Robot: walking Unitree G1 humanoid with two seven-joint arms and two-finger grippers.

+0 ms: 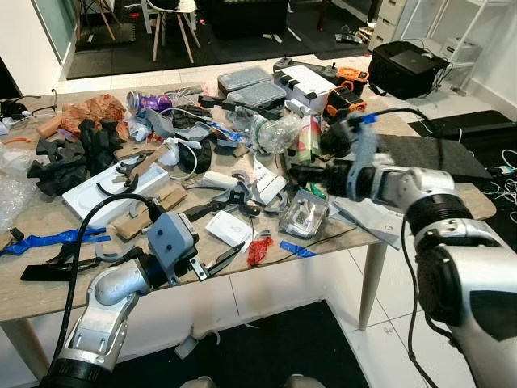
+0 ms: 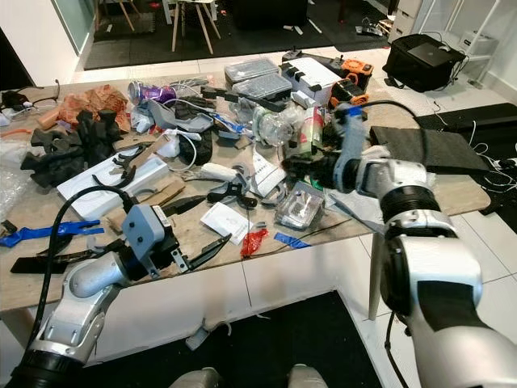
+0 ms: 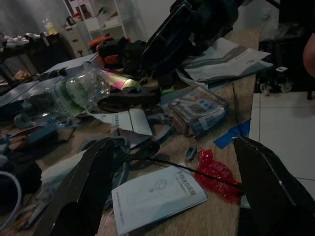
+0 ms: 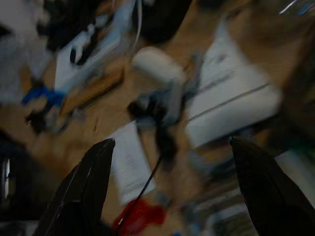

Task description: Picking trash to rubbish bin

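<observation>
Left gripper (image 1: 216, 260) stood spread wide, empty, at the tabletop (image 1: 48, 283) front edge beside the red wrapper (image 1: 258, 250). Right gripper (image 4: 167, 162) was likewise spread wide, empty, above the clutter near the plastic bottle (image 1: 275, 131).

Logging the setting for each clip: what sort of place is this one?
Probably a lived-in home room, used partly as a workspace: a wooden table heaped with clutter and trash, a white tiled floor, wooden chairs behind, and a black bag by white shelving.
</observation>
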